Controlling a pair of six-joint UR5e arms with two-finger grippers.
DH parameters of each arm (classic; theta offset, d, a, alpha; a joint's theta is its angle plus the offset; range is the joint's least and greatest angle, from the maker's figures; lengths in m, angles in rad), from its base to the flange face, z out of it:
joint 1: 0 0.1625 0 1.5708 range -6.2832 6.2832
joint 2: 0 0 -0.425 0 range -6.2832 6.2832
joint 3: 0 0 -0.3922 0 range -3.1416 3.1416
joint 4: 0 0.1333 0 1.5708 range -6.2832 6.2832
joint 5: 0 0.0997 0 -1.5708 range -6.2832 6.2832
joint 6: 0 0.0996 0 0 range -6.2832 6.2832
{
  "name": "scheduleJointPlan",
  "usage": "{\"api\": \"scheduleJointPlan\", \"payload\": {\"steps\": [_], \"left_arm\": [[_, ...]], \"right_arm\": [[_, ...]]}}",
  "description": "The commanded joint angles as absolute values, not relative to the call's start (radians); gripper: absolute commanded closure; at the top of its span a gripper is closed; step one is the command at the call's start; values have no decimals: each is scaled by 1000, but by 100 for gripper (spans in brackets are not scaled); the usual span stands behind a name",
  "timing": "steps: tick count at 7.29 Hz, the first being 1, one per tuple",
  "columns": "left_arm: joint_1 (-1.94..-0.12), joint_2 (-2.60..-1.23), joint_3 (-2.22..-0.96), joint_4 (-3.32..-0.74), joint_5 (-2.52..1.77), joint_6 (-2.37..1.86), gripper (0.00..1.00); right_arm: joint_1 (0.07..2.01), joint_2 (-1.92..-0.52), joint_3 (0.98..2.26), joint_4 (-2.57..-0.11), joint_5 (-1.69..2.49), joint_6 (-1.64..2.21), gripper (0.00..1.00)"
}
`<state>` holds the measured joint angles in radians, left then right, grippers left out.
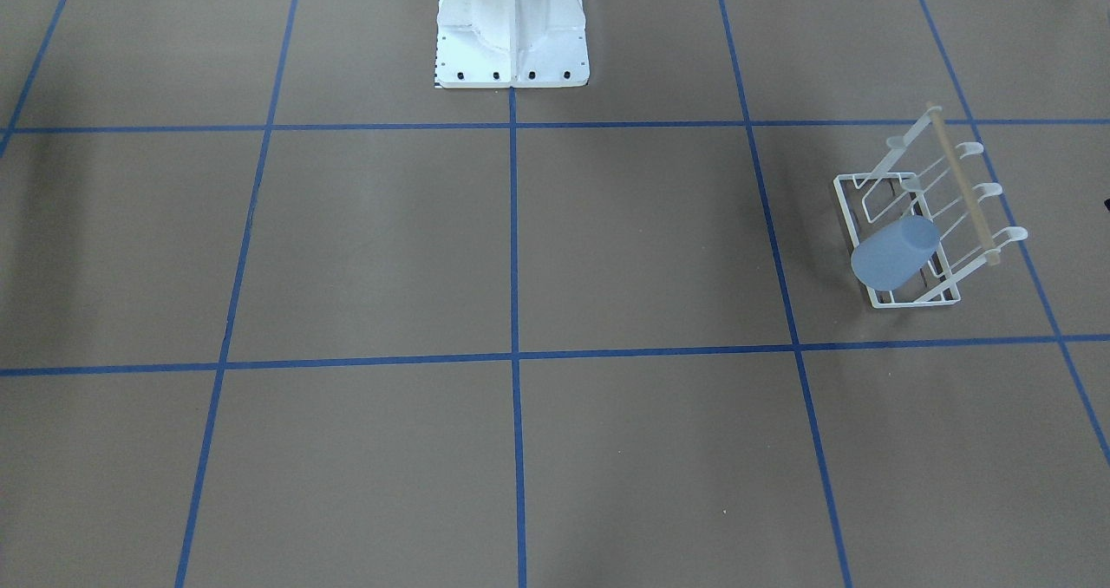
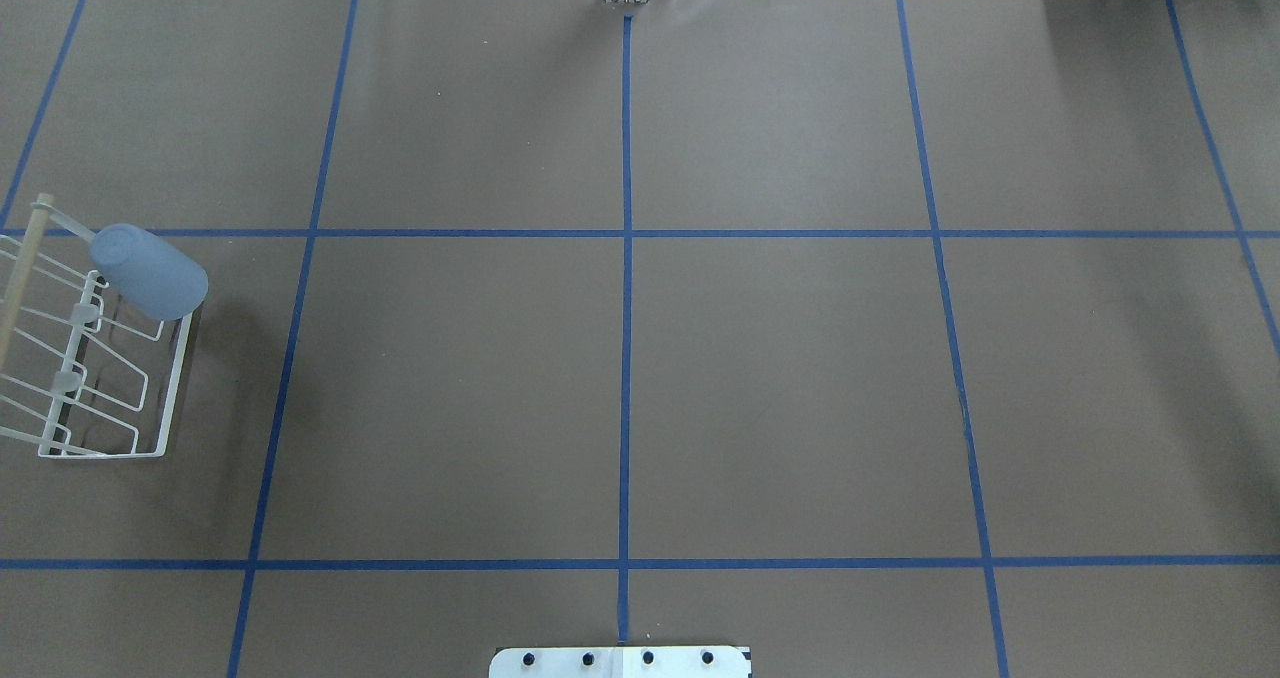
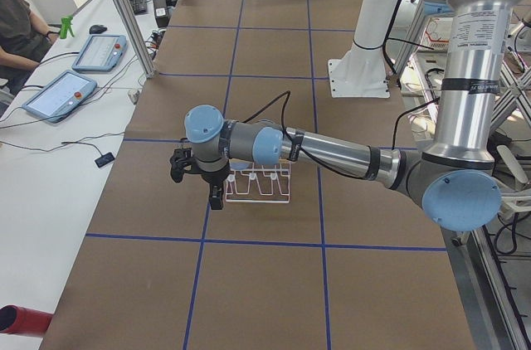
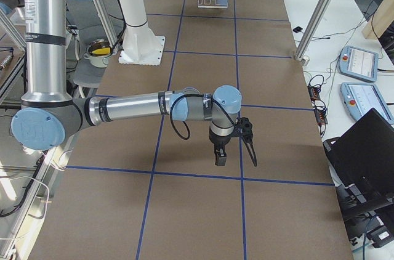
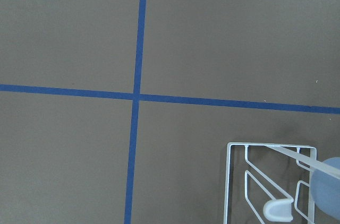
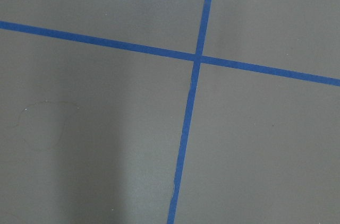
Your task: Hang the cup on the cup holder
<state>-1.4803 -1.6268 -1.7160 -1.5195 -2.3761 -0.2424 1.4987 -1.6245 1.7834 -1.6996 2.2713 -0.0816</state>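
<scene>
Around the task's things we see a brown table (image 2: 780, 398) marked into squares by blue tape (image 2: 626, 358). The white pedestal (image 1: 512, 33) stands at the middle of the robot's edge. Past the operators' edge lie two teach pendants (image 4: 358, 63) and a dark laptop (image 4: 363, 149). A seated person (image 3: 17, 35) shows in the exterior left view, and a red object (image 3: 21, 321) lies at that view's bottom corner.

The holder (image 1: 915, 303) sits near the table's left end, about midway between the robot's edge and the operators' edge. The cup (image 1: 893, 254) hangs on it mouth-down and tilted. It is on the loop nearest the operators' edge, with its closed end toward the wooden rod (image 1: 963, 185).

In the exterior left view the left arm (image 3: 332, 151) reaches across the holder and hides the cup. The left gripper (image 3: 216, 201) hangs just beside the holder, and we cannot tell how its jaws stand. The right gripper (image 4: 220, 160) hangs over bare table toward the right end, well apart from the holder. We cannot tell its jaws' state either.

A white label at the overhead view's top right corner and vertical print on the left arm's tube are both too small for us to read.
</scene>
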Motion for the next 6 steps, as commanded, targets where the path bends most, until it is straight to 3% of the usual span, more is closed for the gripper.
{"api": "scheduleJointPlan", "payload": {"steps": [1, 6], "left_arm": [[-1480, -1626, -1713, -1520, -2375, -242, 2], [-1480, -1626, -1715, -1520, -2373, -244, 2]], "right_arm": [[1497, -1626, 1783, -1700, 2276, -80, 0], [1497, -1660, 1784, -1698, 2276, -78, 0]]}}
